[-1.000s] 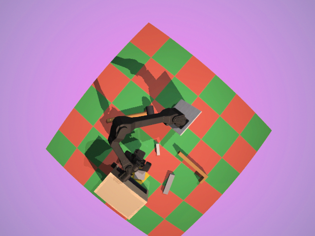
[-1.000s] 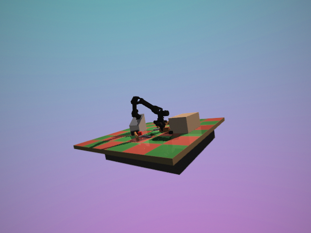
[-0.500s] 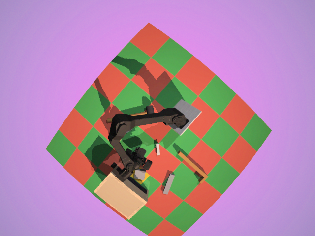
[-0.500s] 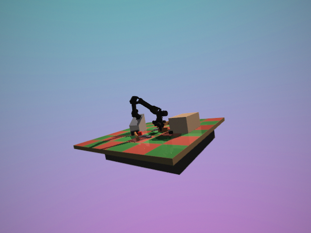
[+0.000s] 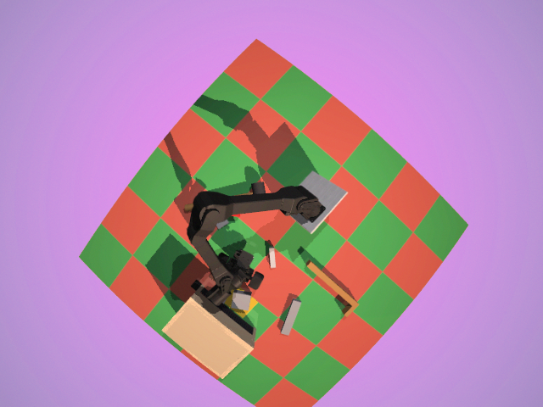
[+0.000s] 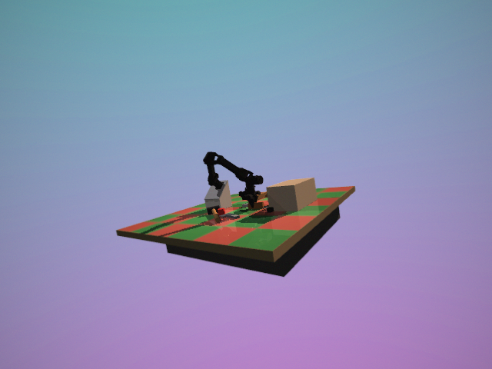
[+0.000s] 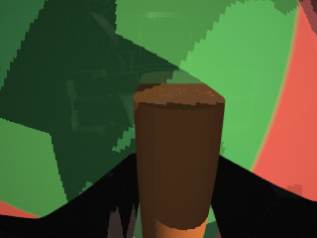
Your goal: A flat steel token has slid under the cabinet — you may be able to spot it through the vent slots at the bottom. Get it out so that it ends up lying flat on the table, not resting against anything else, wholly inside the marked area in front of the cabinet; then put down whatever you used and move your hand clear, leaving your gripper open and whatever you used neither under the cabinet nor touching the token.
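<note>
The cabinet [image 5: 208, 337] [image 6: 283, 198] has a pale tan top and a dark opening in its front. My gripper [image 5: 217, 294] [image 6: 252, 203] is low beside the cabinet front, shut on a brown wooden bar [image 7: 179, 149]. The bar's blunt end faces the wrist camera; its other end is hidden. A small black block [image 5: 197, 285] [image 6: 270, 209] shows near the cabinet; whether it joins the bar I cannot tell. The yellow marked area [image 5: 252, 303] lies in front of the cabinet. A pale grey square piece [image 5: 241, 301] is over it; I cannot tell whether this is the steel token or whether it lies flat.
An L-shaped orange stick [image 5: 331, 284] lies at the right. A grey bar [image 5: 290, 317] and a small white block [image 5: 272, 258] lie nearer the cabinet. A tan stick [image 5: 189, 207] is mostly hidden under the arm. A red piece [image 6: 221, 211] shows near the grey base [image 5: 331, 192].
</note>
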Controlling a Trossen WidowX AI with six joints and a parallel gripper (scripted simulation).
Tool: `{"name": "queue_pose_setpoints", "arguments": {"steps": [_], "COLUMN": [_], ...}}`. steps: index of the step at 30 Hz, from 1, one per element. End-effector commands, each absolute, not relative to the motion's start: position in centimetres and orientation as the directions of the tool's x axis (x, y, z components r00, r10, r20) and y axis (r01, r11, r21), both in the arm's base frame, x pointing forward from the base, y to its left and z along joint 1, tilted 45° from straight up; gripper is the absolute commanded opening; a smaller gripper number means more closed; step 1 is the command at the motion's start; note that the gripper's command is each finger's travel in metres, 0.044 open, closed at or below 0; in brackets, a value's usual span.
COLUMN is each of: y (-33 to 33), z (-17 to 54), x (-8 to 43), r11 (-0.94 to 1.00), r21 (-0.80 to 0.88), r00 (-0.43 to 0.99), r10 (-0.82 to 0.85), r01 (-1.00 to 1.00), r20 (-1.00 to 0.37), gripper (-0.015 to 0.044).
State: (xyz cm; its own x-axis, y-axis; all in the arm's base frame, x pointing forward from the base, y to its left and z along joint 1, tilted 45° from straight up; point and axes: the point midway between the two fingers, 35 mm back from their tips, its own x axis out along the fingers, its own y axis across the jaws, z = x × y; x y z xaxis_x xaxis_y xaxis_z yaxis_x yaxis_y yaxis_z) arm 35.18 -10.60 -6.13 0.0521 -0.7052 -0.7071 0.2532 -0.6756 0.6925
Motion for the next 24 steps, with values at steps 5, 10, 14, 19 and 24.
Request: {"name": "queue_pose_setpoints", "arguments": {"steps": [5, 10, 14, 19, 24], "y": [-10.9, -11.0, -11.2, -11.3, -11.5], "z": [-6.1, -6.0, -5.9, -5.8, -5.7], "x": [34.0, 33.5, 33.1, 32.6, 32.2], "r11": [-0.675, -0.675, -0.675, -0.675, -0.675], "r21": [0.69, 0.69, 0.69, 0.69, 0.69], "r00": [0.046, 0.046, 0.046, 0.045, 0.045], "r10": [-0.705, -0.705, -0.705, -0.705, -0.705], "r01": [0.261, 0.262, 0.262, 0.262, 0.262], "r20": [-0.708, -0.708, -0.708, -0.708, -0.708], "gripper": [0.0, 0.0, 0.0, 0.0, 0.0]}}
